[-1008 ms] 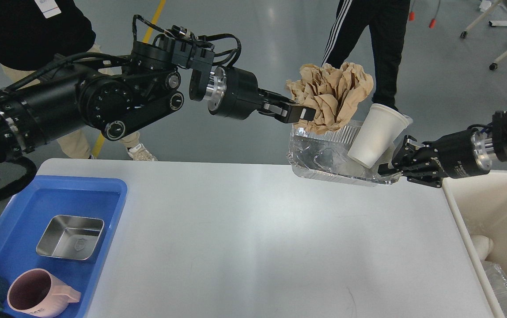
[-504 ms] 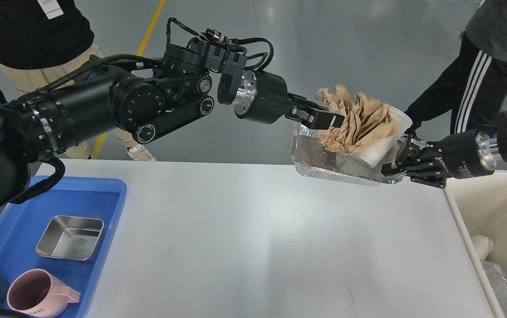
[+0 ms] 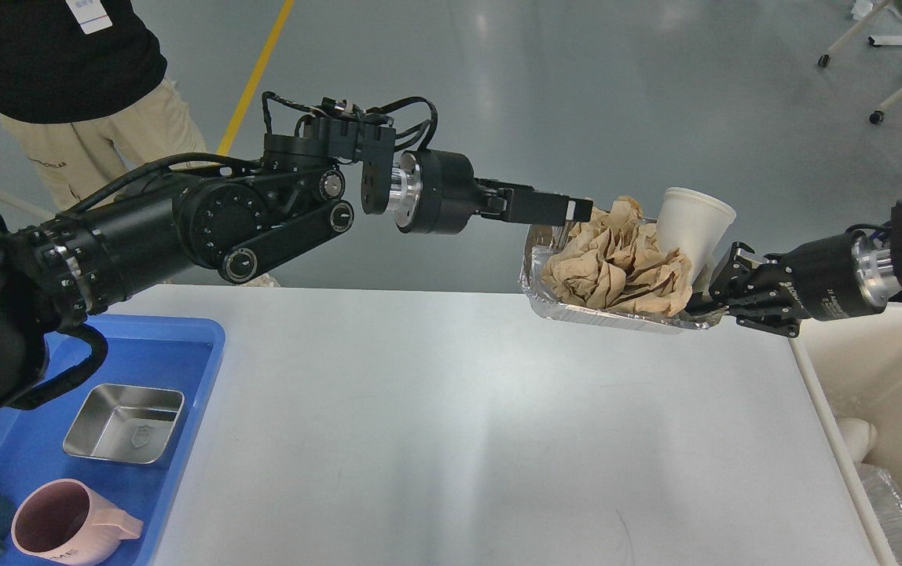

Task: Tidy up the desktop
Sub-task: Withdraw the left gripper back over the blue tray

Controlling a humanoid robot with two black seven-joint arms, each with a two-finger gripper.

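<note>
My left jaws are now empty, apparently closed, having dropped the crumpled brown paper into the foil tray; right jaws are gripping it mid-right above the cleared white table, ready for binning.

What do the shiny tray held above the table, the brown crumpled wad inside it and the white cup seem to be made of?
The shiny ridged tray looks like thin aluminium foil: mirror-bright, with a dented, pleated wall. The brown crumpled wad looks like matte kraft paper with sharp creases. The white cup is matte and probably paper, though foam is possible.
</note>
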